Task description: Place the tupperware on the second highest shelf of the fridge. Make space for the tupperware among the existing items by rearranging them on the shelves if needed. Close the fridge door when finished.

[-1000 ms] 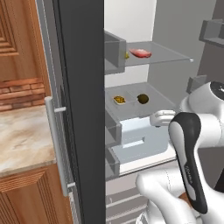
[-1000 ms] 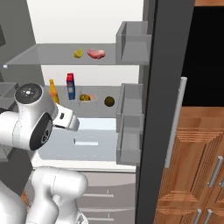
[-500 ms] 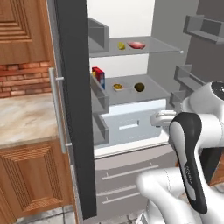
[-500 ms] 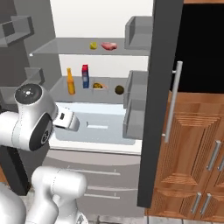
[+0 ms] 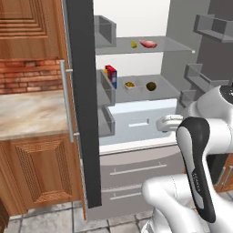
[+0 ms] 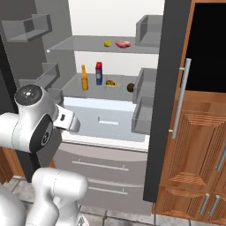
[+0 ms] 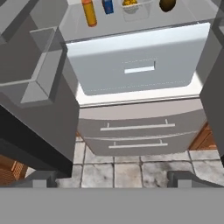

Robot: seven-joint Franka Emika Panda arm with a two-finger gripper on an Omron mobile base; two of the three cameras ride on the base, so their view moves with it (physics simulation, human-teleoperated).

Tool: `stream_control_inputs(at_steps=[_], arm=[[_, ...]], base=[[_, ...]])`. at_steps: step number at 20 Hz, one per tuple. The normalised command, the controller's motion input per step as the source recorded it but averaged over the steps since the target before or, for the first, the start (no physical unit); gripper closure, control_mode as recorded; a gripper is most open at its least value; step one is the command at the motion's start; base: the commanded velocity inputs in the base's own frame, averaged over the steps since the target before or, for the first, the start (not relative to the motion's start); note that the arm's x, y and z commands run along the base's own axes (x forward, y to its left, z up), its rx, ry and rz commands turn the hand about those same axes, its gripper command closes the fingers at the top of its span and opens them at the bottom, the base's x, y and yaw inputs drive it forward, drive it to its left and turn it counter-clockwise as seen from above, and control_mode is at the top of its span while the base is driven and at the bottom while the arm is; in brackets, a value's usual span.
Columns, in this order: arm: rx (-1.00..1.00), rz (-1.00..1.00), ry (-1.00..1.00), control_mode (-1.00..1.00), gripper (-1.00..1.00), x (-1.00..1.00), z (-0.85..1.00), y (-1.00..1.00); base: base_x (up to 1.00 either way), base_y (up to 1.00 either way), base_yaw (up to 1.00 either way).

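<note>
The fridge (image 5: 136,150) stands with both doors swung open. The tupperware (image 5: 129,84) (image 6: 111,83) (image 7: 131,5), grey with yellow food inside, sits on the second highest shelf (image 5: 160,95) (image 6: 119,94), beside a dark olive ball (image 5: 151,86) (image 6: 130,87) (image 7: 167,4). On the see-through top shelf (image 5: 175,45) lie a red-pink meat piece (image 5: 149,44) (image 6: 123,43) and a small yellow bit (image 5: 134,44) (image 6: 107,43). My gripper (image 7: 113,178) is open and empty, well back from the fridge, facing its pale drawer (image 7: 135,65) and the two base drawers (image 7: 135,129).
An orange bottle (image 6: 84,78) (image 7: 89,12) and a red-blue carton (image 5: 110,75) (image 6: 99,73) share the tupperware's shelf at its left. The left door (image 5: 82,118) and right door (image 6: 163,110) carry grey bins. A stone counter (image 5: 27,113) and wooden cabinets (image 6: 203,132) flank the fridge.
The whole picture has shifted: the base has backed away, so the fridge looks farther off and more of its doors and drawers show. The gripper stays open.
</note>
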Motion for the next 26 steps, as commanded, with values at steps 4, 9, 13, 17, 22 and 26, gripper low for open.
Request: stream_control_inputs(at_steps=[4,9,13,17,22,26], arm=[[0.0,0.0,0.0,-1.0,-1.0,0.0,0.0,0.0],[0.0,0.0,0.0,-1.0,-1.0,0.0,0.0,0.0],[0.0,0.01,0.0,-1.0,-1.0,-0.02,-0.01,0.0],[-0.07,0.14,-0.08,-1.0,-1.0,-0.31,0.0,0.39],[-0.21,0.17,-0.16,-1.0,-1.0,-0.26,-0.01,0.86],[-0.27,0.16,-0.08,-1.0,-1.0,-0.14,-0.01,0.99]], base=[[-0.02,-0.06,0.02],[0.0,0.0,0.0],[0.0,0.0,0.0],[0.0,0.0,0.0],[0.0,0.0,0.0],[0.0,0.0,0.0]])
